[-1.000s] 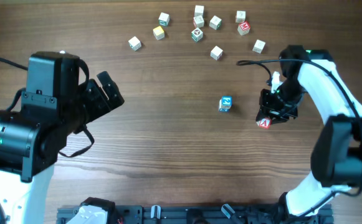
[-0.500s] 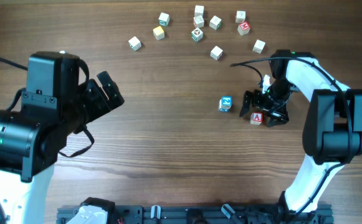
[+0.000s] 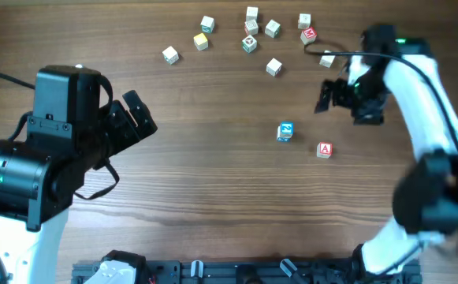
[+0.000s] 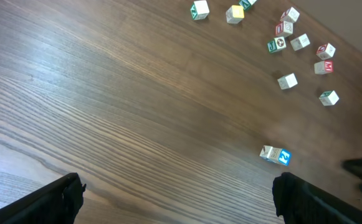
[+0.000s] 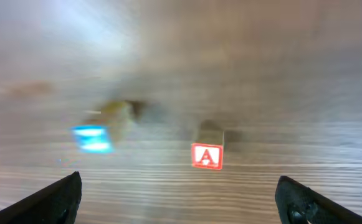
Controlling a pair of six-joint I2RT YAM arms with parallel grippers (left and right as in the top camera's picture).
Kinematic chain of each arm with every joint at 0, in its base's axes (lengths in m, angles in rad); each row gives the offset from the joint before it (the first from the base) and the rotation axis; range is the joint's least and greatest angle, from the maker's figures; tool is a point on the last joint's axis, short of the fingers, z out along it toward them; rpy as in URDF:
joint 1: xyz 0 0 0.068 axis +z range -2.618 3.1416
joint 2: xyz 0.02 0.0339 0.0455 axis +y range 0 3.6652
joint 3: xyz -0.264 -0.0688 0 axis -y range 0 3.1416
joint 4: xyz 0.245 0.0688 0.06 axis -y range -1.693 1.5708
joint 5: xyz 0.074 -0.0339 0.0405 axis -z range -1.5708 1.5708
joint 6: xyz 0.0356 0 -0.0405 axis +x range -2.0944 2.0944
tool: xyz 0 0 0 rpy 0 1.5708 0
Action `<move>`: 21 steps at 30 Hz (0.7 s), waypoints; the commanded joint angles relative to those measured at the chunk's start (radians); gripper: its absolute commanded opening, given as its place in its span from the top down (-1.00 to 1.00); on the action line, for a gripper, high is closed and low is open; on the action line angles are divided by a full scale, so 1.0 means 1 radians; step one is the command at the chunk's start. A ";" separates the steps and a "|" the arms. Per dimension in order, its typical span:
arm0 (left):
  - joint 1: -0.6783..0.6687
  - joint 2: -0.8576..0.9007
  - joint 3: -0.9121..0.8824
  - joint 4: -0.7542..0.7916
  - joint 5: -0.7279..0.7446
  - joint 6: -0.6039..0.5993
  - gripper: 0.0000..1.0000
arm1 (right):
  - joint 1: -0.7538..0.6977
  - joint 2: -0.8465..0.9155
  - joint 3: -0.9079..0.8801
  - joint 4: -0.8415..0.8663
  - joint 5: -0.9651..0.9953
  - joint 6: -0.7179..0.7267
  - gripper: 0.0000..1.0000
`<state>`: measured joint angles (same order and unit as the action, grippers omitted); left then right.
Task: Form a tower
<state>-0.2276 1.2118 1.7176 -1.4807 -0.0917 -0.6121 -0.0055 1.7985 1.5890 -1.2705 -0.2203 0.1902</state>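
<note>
Grainy wood table [image 3: 213, 189], pale red-A cube [image 3: 324, 149] near blue-marked cube [image 3: 284, 132], left fingers [image 4: 56, 199] spread, right fingers [image 5: 50, 200] spread

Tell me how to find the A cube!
Look at the middle of the wooden table, away from the bunch of cubes at the far edge. The A cube sits there on the right, red-lettered, unlike the blue cube beside it.

White arms [image 3: 415, 88] with black joints [image 3: 71, 102], black fingers [image 4: 56, 198], green lights [image 3: 402, 41].

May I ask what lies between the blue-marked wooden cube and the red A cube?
Overhead, only bare wooden table separates the blue-marked wooden cube from the red A cube.
</note>
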 commanded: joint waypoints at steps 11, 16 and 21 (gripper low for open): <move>-0.004 0.000 0.001 0.002 -0.014 -0.002 -1.00 | 0.196 -0.324 -0.581 0.356 0.236 0.150 -0.99; -0.005 0.000 0.001 0.002 -0.014 -0.002 -1.00 | 0.196 -0.166 -0.582 0.438 0.249 0.098 -0.81; -0.004 0.000 0.001 0.002 -0.014 -0.002 -1.00 | 0.190 -0.020 -0.582 0.473 0.265 0.098 -0.54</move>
<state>-0.2276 1.2118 1.7176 -1.4807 -0.0917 -0.6117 0.1871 1.7279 1.0023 -0.8196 0.0101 0.2913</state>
